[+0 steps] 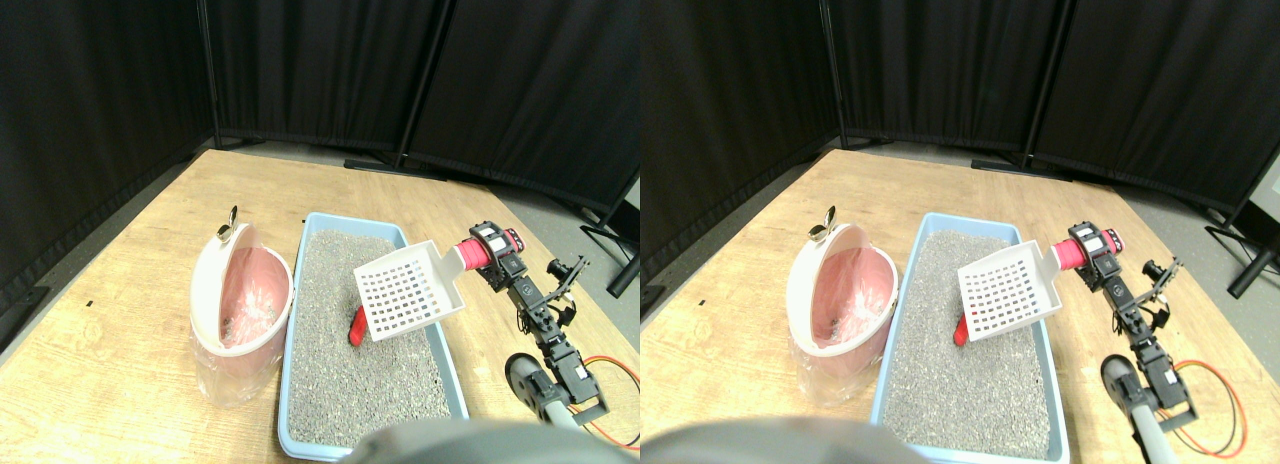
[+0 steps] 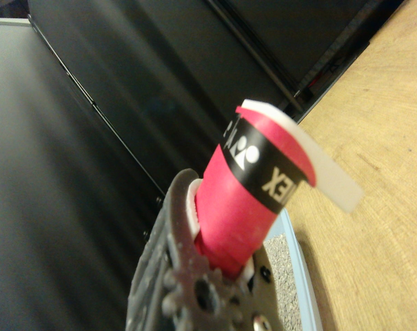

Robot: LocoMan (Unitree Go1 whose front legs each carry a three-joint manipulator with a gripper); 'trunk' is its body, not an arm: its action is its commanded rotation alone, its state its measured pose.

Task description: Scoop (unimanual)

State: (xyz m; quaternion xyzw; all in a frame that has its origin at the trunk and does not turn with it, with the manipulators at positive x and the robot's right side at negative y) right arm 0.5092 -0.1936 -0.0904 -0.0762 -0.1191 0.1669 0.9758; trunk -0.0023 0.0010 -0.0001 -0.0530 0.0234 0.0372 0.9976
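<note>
Above the grey litter (image 1: 365,349), the tool (image 1: 487,252), closed on the scoop handle (image 1: 468,255), should lower the white scoop (image 1: 408,289) flat under the red piece (image 1: 356,327).

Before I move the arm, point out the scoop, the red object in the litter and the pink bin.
scoop (image 1: 408,289): stereo pair view, middle of its slotted white blade.
red object (image 1: 356,330): stereo pair view, the part showing below the blade.
pink bin (image 1: 250,294): stereo pair view, its pink inner wall.
</note>
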